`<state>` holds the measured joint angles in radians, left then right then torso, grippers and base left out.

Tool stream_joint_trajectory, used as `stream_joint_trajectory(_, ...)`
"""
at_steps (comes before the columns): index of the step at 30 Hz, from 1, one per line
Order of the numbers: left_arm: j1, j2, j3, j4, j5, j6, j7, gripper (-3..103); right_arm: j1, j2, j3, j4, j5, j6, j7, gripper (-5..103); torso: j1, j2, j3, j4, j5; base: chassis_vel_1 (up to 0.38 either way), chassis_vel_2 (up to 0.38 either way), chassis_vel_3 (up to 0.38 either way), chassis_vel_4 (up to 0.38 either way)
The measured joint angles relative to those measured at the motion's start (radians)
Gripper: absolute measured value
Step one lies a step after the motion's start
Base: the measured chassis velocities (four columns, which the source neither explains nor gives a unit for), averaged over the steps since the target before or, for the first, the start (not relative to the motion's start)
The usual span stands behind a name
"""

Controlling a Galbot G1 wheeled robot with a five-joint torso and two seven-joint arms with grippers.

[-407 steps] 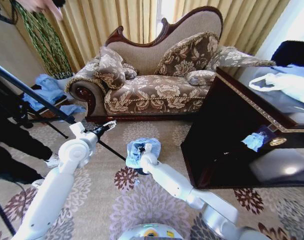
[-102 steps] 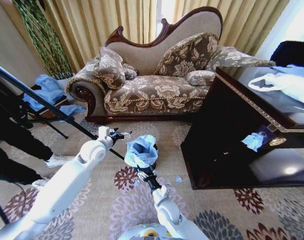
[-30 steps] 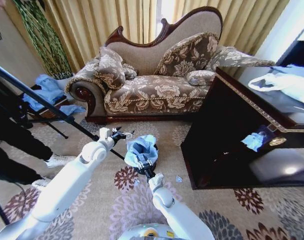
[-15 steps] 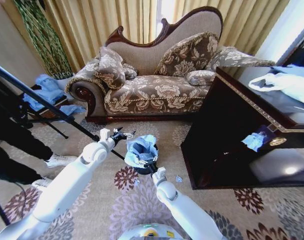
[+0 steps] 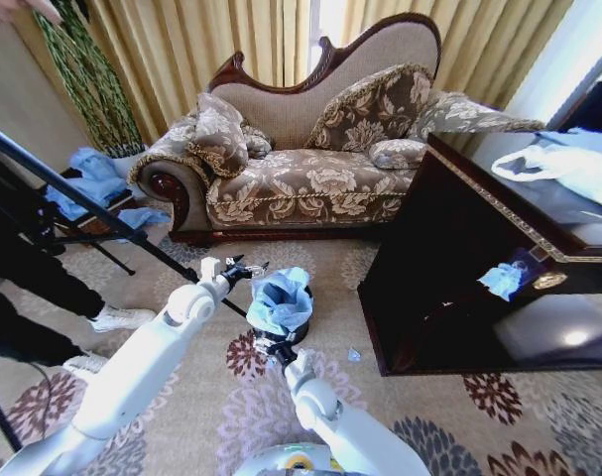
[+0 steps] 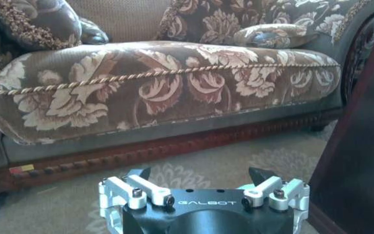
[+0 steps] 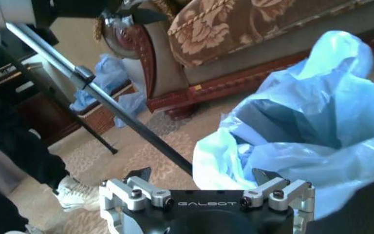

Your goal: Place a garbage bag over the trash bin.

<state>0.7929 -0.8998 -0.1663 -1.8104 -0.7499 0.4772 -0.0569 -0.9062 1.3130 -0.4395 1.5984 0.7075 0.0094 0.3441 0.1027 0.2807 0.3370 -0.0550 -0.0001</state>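
Note:
The light-blue garbage bag point(image 5: 282, 297) sits crumpled and puffed up over the mouth of the small black trash bin point(image 5: 293, 330) on the carpet before the sofa. Close up, the garbage bag point(image 7: 317, 122) gapes open at its top, and the bin's dark wall point(image 7: 369, 209) shows beneath it. My right gripper point(image 5: 274, 349) is low at the bin's near side; in its wrist view the right gripper point(image 7: 201, 175) is open, with the bag's edge just beyond the fingertips. My left gripper point(image 5: 247, 268) hovers open just left of the bag, and the left gripper point(image 6: 200, 174) faces the sofa.
A patterned sofa point(image 5: 310, 178) stands behind the bin. A dark wooden table point(image 5: 459, 288) with a white bag point(image 5: 568, 164) is close on the right. A black tripod leg point(image 5: 92, 208) slants down toward the bin from the left. A small scrap point(image 5: 353, 354) lies on the carpet.
My right gripper has drawn back from the bin's rim toward me and a little left. The bag now stands slightly higher and fuller. The left arm has moved down and a little sideways.

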Motion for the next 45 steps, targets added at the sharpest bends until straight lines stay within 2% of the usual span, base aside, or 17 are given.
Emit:
stream_joint_trajectory(11,0.017,0.009,-0.014,-0.007,0.004,-0.014,0.012,100,0.074,0.001,-0.008,-0.043,-0.016,0.003,-0.006,100,0.000,0.000,0.000,0.0000,0.0000,0.000,0.000,0.000,0.000)
stream_joint_trajectory(18,0.007,0.008,-0.014,-0.005,0.003,-0.016,0.012,100,0.038,-0.010,-0.040,-0.048,-0.049,0.019,-0.018,100,0.000,0.000,0.000,-0.0003,0.0000,0.000,0.000,0.000,0.000)
stream_joint_trajectory(21,0.007,0.009,-0.014,-0.005,0.002,-0.019,0.012,100,0.021,-0.005,-0.051,-0.061,-0.085,0.059,-0.016,100,0.000,0.000,0.000,-0.0002,0.0000,0.000,0.000,0.000,0.000)
stream_joint_trajectory(39,0.013,0.003,-0.018,0.000,0.001,-0.025,0.011,100,-0.034,0.024,-0.091,-0.087,-0.132,0.070,0.004,100,0.000,0.000,0.000,0.0000,0.0001,0.000,0.000,0.000,0.000)
stream_joint_trajectory(45,0.017,0.003,-0.022,-0.001,0.002,-0.026,0.009,100,-0.020,-0.016,-0.069,0.021,-0.117,0.046,0.059,100,0.000,0.000,0.000,-0.0002,0.0000,0.000,0.000,0.000,0.000)
